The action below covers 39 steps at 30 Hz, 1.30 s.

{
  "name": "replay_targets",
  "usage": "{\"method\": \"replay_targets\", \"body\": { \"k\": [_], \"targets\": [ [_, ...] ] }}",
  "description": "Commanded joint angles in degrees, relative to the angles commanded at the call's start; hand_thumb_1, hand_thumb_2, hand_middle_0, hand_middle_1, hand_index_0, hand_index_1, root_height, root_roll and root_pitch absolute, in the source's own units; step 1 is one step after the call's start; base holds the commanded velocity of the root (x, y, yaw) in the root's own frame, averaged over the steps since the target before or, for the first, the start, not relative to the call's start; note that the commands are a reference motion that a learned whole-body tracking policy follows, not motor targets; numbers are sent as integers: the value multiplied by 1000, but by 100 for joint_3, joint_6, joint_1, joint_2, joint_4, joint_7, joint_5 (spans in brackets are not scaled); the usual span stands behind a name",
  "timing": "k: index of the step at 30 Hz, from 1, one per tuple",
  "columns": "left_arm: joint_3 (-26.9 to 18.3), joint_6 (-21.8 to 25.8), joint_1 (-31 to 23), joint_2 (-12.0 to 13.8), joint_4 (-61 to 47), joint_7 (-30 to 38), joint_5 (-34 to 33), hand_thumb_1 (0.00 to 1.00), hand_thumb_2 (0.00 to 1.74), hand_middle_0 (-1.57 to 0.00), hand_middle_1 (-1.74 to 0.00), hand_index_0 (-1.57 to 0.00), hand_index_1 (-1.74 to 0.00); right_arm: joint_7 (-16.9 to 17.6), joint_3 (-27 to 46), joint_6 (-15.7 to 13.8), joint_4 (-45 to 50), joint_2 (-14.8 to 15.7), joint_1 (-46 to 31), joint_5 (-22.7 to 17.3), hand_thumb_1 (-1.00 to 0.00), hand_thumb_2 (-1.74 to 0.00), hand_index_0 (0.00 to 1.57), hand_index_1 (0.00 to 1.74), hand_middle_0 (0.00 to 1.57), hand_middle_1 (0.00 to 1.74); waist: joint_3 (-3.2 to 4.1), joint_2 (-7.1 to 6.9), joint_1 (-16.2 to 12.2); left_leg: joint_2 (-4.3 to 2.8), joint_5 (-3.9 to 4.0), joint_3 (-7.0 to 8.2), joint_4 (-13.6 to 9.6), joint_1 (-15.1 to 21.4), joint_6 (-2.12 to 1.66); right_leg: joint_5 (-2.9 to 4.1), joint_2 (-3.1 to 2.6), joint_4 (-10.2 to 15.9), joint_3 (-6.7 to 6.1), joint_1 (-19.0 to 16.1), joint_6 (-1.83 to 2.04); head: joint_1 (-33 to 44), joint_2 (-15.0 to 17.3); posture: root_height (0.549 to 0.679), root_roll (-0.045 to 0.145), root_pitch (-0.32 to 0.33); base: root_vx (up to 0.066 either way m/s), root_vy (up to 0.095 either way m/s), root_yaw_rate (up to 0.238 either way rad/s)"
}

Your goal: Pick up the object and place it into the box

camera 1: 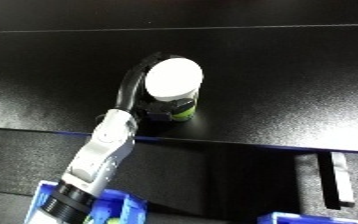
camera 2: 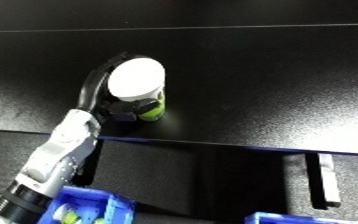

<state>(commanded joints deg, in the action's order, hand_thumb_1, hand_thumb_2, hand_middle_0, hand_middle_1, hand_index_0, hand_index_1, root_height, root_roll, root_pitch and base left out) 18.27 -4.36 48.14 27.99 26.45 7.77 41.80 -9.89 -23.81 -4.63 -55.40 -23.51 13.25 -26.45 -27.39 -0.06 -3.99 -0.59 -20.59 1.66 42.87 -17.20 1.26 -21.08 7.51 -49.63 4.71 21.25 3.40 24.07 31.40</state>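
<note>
Bottle [camera 1: 174, 82]: white cap on top, green body showing low at the right side; stands upright on the black table, near its front edge, left of the middle.
Cap: broad, round, white; faces up toward the camera and hides most of the body beneath.
Left hand [camera 1: 158, 107]: black; fingers and thumb curled round the bottle, one finger [camera 1: 129, 82] arching up along its left side and over behind the cap, others wrapped across the lower front.
Left forearm [camera 1: 100, 152]: white and silver; comes in from the lower left edge, slants up and right to the bottle.
Contact with table: cannot tell whether the bottle base rests on the surface or sits just off it.
Right hand: shows in neither view.
Table [camera 1: 273, 70]: black, faintly glossy; a thin pale seam across the far part.
Bin [camera 2: 100, 207]: blue, at the lower left corner under the forearm, below the table's front edge; small pale and green things partly visible inside.
Second blue rim [camera 1: 313, 218]: at the bottom edge, lower right; only a sliver shows.
Grey bracket [camera 1: 338, 177]: upright strip at the lower right, below the table's front edge.
</note>
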Motion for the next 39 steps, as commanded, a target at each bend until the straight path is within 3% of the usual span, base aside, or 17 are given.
{"method": "replay_targets", "body": {
  "k": [9,19,27,33,38,39],
  "targets": [
    [-529,661,-706,-90,-321,241,583,800,1392,-1256,-1392,-1256,-1392,156,85,-58,127,26,-160,-86,0,0,0,0,0,0,-20,35,192,120,8,-156,-18,22,-6,-40,70,33,115,-107,-44,470,-42,626,40,-99,-15,-21,92],
    [-1900,2225,-1998,324,-757,1435,-406,800,1392,-1256,-1392,-1256,-1392,325,345,-216,255,46,-537,-233,0,0,0,0,0,0,-50,123,573,278,94,-357,-147,37,-19,-171,159,-9,321,-209,-144,849,-74,627,55,-98,-31,-29,130],
    [-2809,3186,-2656,633,380,2348,-612,800,1392,-1256,-1392,-1256,-1392,335,432,-242,143,10,-568,-245,0,0,0,0,0,0,17,200,716,353,153,-419,-147,6,-44,-306,184,-84,398,-269,-237,1440,71,626,68,-102,-14,-3,67],
    [-3228,3410,-3000,929,1322,2949,-143,800,1392,-1256,-1392,-1256,-1392,369,430,-178,53,-38,-588,-251,0,0,0,0,0,0,53,208,743,350,218,-451,-207,-13,-56,-368,196,-49,431,-354,-263,2259,241,628,74,-102,-2,23,85],
    [-3514,3296,-3125,939,2112,3072,413,800,1392,-1256,-1392,-1256,-1392,375,394,-191,-111,8,-555,-188,0,0,0,0,0,0,62,153,785,358,269,-498,-228,-80,-36,-410,189,-34,489,-394,-273,2869,355,628,71,-99,-3,18,89],
    [-3565,3253,-3135,938,2284,3038,531,750,1305,-1178,-1305,-1178,-1305,368,382,-203,-144,23,-548,-173,0,0,0,0,0,0,61,132,796,354,284,-511,-237,-96,-33,-418,182,-31,501,-402,-272,2971,377,628,69,-97,-1,9,65]
  ]
}}
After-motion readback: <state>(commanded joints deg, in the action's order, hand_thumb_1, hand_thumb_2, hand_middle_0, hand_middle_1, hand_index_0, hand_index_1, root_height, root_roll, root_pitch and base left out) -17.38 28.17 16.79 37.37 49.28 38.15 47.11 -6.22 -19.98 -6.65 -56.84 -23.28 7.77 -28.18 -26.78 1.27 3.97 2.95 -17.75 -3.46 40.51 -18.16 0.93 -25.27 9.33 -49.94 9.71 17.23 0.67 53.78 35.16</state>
